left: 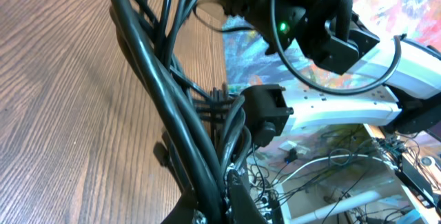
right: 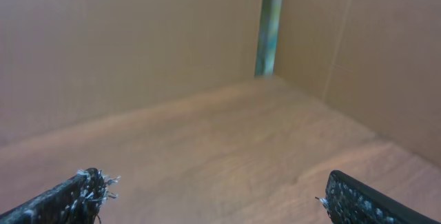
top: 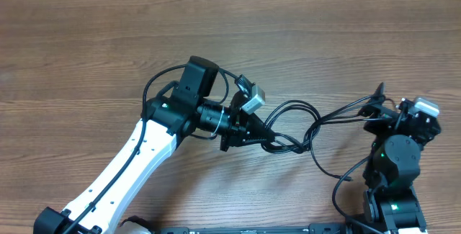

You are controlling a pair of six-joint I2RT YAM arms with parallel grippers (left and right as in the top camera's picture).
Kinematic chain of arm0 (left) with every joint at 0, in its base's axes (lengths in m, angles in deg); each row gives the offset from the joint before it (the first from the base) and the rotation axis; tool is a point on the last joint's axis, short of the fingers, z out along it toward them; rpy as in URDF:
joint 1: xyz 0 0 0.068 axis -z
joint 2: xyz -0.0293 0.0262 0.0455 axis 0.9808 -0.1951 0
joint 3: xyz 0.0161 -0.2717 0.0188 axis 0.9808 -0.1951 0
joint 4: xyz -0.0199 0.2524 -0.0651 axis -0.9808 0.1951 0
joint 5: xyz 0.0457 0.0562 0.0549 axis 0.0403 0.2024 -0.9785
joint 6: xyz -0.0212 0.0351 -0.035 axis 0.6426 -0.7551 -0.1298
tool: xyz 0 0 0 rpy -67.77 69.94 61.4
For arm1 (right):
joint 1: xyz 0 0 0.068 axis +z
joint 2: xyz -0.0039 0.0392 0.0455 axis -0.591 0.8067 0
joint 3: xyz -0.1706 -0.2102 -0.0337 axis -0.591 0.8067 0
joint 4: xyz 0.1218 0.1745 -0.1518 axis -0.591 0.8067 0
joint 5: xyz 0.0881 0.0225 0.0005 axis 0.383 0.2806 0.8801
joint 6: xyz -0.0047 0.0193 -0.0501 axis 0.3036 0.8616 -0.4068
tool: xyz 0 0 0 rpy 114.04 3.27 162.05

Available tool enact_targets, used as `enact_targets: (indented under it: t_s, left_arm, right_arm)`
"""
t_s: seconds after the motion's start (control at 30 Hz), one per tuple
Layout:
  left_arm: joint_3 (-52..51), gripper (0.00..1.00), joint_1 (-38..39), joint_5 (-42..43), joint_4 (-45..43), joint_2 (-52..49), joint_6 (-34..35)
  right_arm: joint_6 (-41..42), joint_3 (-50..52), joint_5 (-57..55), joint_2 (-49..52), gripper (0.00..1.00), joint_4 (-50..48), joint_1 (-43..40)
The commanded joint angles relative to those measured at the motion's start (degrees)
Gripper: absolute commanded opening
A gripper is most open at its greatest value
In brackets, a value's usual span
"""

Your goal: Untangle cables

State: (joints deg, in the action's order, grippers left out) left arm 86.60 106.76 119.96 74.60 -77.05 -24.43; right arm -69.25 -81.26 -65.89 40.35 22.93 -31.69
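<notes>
The cables [top: 294,124] are thin black cords held up in tangled loops above the wooden table between the two arms. One strand runs right toward the right arm. My left gripper [top: 263,139] is shut on a bunch of the cords at the tangle's left end. In the left wrist view the cables [left: 172,93] run as a bundle up from the closed jaws [left: 224,207]. My right gripper [top: 378,106] sits by the right end of the cords. In the right wrist view its fingers [right: 213,200] are wide apart with only bare table between them.
The wooden table [top: 86,54] stretches far to the left and back. A cardboard wall [right: 138,38] stands beyond the right gripper. The right arm [left: 324,24] shows in the left wrist view, with loose wires and clutter [left: 331,162] past the table edge.
</notes>
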Motion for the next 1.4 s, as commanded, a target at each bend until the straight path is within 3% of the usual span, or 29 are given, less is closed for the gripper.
enact_targets:
  t_s: [0.0,0.27,0.4,0.6,0.77,0.87,1.03,1.13,1.37]
  left_arm:
    - [0.9,0.04,-0.5,0.9,2.0,1.3,-3.2]
    - [0.9,0.04,-0.5,1.2,1.3,1.3,-3.2]
    - [0.9,0.04,-0.5,1.2,-3.1,1.3,-2.3]
    - [0.9,0.04,-0.6,1.1,-15.6,1.3,9.4]
    - [0.9,0.04,-0.6,-2.0,-21.0,1.3,17.6]
    - [0.9,0.04,-0.5,-0.6,-21.6,1.3,18.6]
    - [0.9,0.04,-0.6,-1.3,-21.6,1.3,19.4]
    - [0.9,0.04,-0.6,-6.4,-21.7,1.3,23.0]
    - [0.9,0.04,-0.6,-8.2,-22.2,1.3,23.0]
  right_arm:
    - [-2.1,-2.1,-5.1,-0.2,1.0,-2.8,-0.5]
    - [-0.7,-2.1,7.1,-0.2,1.0,5.9,-0.5]
    - [10.7,-2.1,15.2,-0.2,1.0,14.7,-0.5]
    - [26.0,-2.1,29.7,-0.2,1.0,23.3,-0.5]
    - [26.7,-2.1,43.8,-0.2,1.0,20.2,-0.5]
    - [26.7,-2.1,49.4,-0.2,1.0,17.4,-0.5]
    - [32.3,-2.1,49.9,-0.2,1.0,17.8,-0.5]
    - [36.6,-2.1,50.0,-0.2,1.0,19.1,-0.5]
    - [37.6,-2.1,53.0,-0.2,1.0,20.8,-0.5]
